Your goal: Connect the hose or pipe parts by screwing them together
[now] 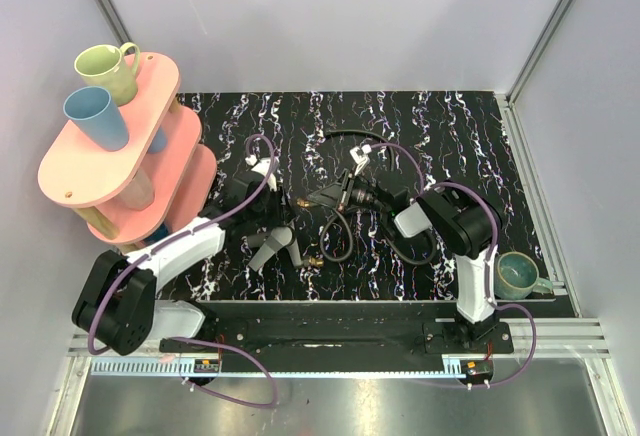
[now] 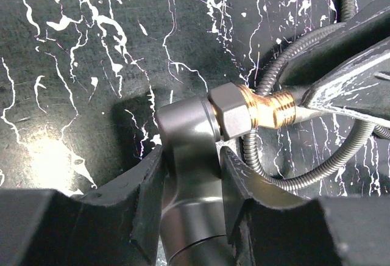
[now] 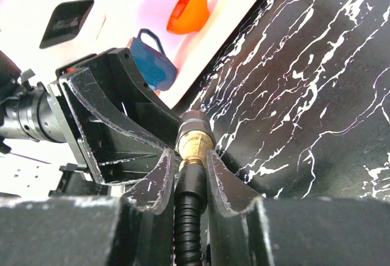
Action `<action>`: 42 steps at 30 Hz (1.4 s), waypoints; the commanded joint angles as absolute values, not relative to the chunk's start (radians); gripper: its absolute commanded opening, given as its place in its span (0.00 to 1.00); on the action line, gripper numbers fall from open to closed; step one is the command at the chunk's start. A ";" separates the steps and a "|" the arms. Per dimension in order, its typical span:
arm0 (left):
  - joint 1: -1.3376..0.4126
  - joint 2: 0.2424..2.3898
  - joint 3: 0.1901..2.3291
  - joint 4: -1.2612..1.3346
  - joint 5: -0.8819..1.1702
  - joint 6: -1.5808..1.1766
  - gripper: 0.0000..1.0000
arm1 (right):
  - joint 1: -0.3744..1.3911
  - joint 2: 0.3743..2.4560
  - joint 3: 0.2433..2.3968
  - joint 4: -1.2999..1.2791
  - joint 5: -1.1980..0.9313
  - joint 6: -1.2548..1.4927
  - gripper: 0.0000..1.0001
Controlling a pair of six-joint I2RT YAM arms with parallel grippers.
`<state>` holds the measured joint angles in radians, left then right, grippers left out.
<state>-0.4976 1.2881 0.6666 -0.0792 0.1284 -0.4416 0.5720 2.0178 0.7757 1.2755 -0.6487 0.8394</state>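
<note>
The dark grey forked fitting (image 2: 186, 125) stands between the fingers of my left gripper (image 2: 190, 174), which is shut on its body. Its dark collar points right, toward the right gripper. My right gripper (image 3: 191, 168) is shut on the black hose (image 3: 190, 217) just behind its brass end (image 3: 195, 145). That end meets the fitting's dark collar (image 3: 195, 122). From above, the fitting (image 1: 272, 246) and the left gripper (image 1: 283, 218) face the right gripper (image 1: 328, 199) mid-table, with the hose (image 1: 335, 244) looping below.
A pink tiered shelf (image 1: 150, 91) at the left carries a green mug (image 1: 105, 68) and a blue cup (image 1: 95, 116). A teal mug (image 1: 518, 274) sits at the right edge of the black marbled mat (image 1: 450, 136). Purple arm cables (image 1: 262, 151) arch over both wrists.
</note>
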 commanded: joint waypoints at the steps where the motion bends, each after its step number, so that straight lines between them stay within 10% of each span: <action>1: -0.569 1.212 0.699 0.117 0.301 -0.399 0.00 | 0.574 2.050 0.778 1.509 -0.534 0.985 0.00; 14: -0.443 1.301 0.883 -0.270 0.406 -0.278 0.00 | 0.528 1.692 0.859 0.950 -0.672 0.238 0.83; 27: -0.382 1.499 1.058 -0.529 0.448 -0.212 0.00 | 0.650 1.453 0.851 0.342 -0.551 -0.861 0.78; 42: -0.370 1.574 1.117 -0.578 0.489 -0.218 0.00 | 0.914 1.566 0.913 0.087 -0.115 -1.155 0.73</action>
<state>-0.3786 1.5799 1.0519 -0.5777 0.3946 -0.2005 0.8795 1.5036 0.8524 0.1452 -0.2680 -1.0599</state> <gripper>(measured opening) 0.401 0.750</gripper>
